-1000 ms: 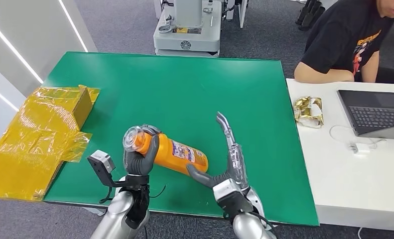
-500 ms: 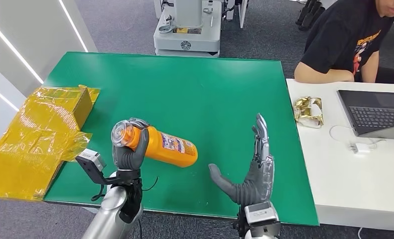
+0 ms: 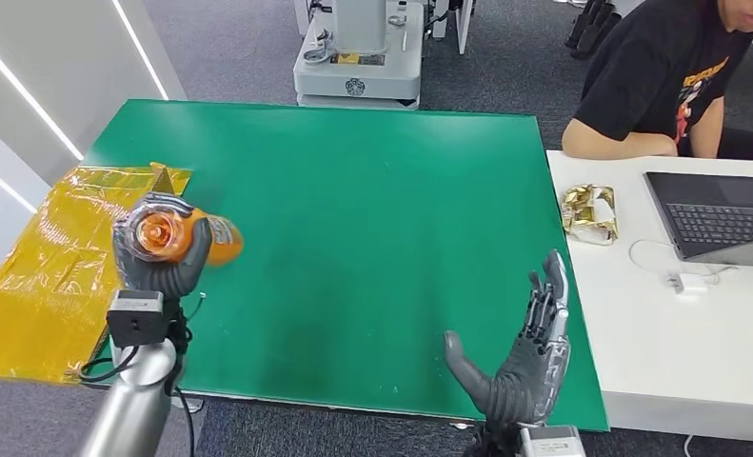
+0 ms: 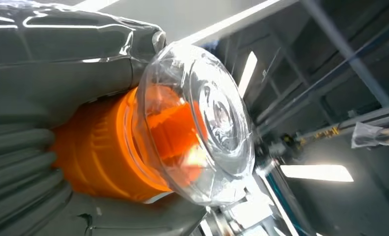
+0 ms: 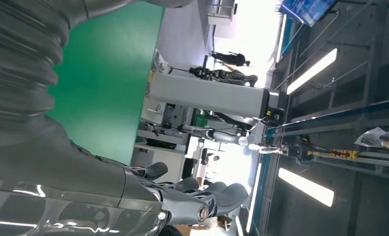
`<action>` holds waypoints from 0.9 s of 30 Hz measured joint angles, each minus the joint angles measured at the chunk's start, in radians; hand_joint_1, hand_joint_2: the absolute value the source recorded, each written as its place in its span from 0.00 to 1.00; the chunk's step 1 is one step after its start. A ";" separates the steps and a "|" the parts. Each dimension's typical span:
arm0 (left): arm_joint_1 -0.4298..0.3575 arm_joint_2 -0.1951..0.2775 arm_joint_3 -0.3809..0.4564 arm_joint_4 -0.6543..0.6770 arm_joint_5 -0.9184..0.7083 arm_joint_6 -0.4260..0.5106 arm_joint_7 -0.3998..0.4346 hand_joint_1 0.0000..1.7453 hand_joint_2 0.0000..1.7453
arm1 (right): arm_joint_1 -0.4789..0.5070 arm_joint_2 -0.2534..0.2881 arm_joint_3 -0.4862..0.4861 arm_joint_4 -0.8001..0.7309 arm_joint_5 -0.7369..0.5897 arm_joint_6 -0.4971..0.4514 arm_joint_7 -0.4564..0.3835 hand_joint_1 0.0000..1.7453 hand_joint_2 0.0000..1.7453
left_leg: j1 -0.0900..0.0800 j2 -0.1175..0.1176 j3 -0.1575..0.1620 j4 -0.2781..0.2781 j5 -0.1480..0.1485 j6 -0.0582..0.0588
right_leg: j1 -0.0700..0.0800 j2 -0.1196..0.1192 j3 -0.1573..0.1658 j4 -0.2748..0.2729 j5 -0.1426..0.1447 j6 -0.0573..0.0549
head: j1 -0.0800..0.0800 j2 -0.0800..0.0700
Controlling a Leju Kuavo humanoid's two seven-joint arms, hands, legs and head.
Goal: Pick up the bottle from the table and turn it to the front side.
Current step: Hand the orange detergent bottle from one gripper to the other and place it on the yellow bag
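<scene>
My left hand (image 3: 159, 262) gripped the orange bottle (image 3: 177, 236) with fingers wrapped round its body, holding it lifted over the left edge of the green table (image 3: 353, 190), its clear cap (image 3: 151, 230) pointed toward my head camera. In the left wrist view the cap (image 4: 202, 132) sat just past my fingers (image 4: 20, 162). My right hand (image 3: 520, 357) was open near the table's front right corner, fingers spread and upright, holding nothing. Yellow plastic wrapping (image 3: 58, 257) lay beside the table's left edge. A person (image 3: 667, 76) sat at the white desk (image 3: 677, 333) beyond the right edge, by a laptop (image 3: 720, 214).
</scene>
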 joint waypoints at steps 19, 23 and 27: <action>-0.095 0.572 0.129 0.087 -0.458 -0.090 0.240 1.00 1.00 | 0.042 -0.035 0.038 -0.018 -0.006 0.036 0.020 0.00 1.00 | 0.002 0.003 0.000 -0.001 -0.001 -0.003 | 0.002 0.003 -0.002 0.001 -0.002 -0.004 | 0.000 0.000; -0.129 0.656 0.098 0.102 -0.517 -0.181 0.253 1.00 1.00 | 0.041 -0.031 0.038 -0.026 0.004 0.064 0.027 0.00 1.00 | 0.002 0.003 0.000 -0.001 0.000 -0.003 | 0.002 0.003 -0.002 0.001 -0.002 -0.004 | 0.000 0.000; -0.196 0.705 0.035 0.145 -0.583 -0.249 0.230 1.00 1.00 | 0.042 -0.027 0.035 -0.031 0.009 0.080 0.029 0.00 1.00 | 0.002 0.002 0.000 -0.001 0.000 -0.003 | 0.002 0.002 -0.002 0.001 -0.002 -0.004 | 0.000 0.000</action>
